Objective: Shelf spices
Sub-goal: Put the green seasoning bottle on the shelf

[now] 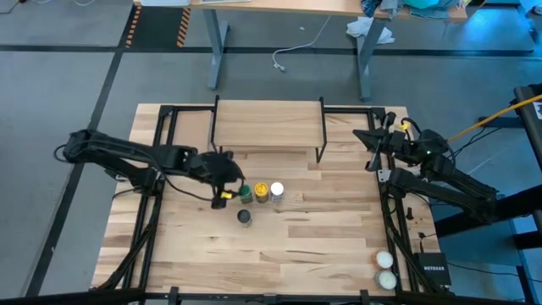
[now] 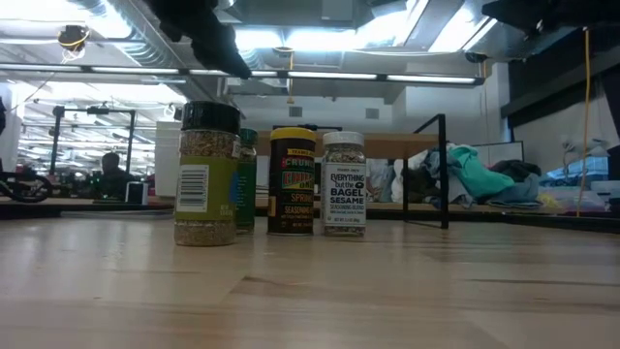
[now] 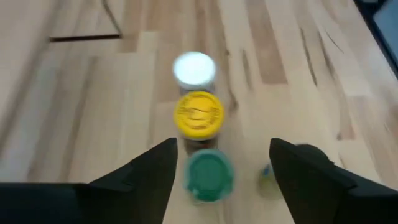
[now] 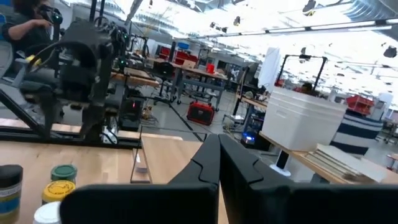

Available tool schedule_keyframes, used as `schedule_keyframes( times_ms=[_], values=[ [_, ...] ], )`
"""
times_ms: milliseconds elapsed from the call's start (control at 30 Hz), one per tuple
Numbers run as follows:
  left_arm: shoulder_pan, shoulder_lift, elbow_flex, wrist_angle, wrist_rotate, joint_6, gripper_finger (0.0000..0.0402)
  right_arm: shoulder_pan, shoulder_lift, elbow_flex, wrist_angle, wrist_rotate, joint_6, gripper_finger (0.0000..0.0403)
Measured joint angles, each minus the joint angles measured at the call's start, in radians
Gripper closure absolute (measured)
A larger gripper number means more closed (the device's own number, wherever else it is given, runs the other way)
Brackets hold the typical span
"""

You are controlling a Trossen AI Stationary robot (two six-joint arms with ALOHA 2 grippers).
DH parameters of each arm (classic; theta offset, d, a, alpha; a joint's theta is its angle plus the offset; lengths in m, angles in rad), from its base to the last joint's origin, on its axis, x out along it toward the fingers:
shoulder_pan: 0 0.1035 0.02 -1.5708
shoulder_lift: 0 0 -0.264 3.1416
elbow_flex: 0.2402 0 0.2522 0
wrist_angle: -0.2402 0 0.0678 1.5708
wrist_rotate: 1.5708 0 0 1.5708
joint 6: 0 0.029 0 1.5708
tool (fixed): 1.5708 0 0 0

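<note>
A: Nearest on the surface [image 1: 279, 246] is the black-lidded jar [image 1: 244, 217]. Behind it sit green [image 1: 246, 194], yellow [image 1: 262, 190] and white [image 1: 276, 191], so nothing's on the shelf [image 1: 268, 125] yet.

B: Left tool [image 1: 227, 182] hangs released over green, probably lining up a grab. White's label reads "BAGEL SESAME". Right tool [image 1: 370, 149] is clenched, parked far right.

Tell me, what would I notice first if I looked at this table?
Four little spice jars near the table's middle: the green-lidded jar, yellow-lidded jar and white-lidded jar in a row, the black-lidded jar in front. The left gripper hovers by the green one, fingers open. The shelf behind holds nothing.
</note>
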Motion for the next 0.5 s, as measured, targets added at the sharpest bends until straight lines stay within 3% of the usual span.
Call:
schedule_keyframes(
  times_ms=[167,500],
  values=[
    [-0.036,0.058,0.0,-0.001,-0.03,0.0,0.0128,0.0,0.0,0.0,0.002,0.0,0.0,0.0398],
    [-0.039,0.155,0.0,-0.042,-0.08,0.031,0.0125,0.0,0.0,0.0,0.008,0.0,0.0,0.0397]
  ],
)
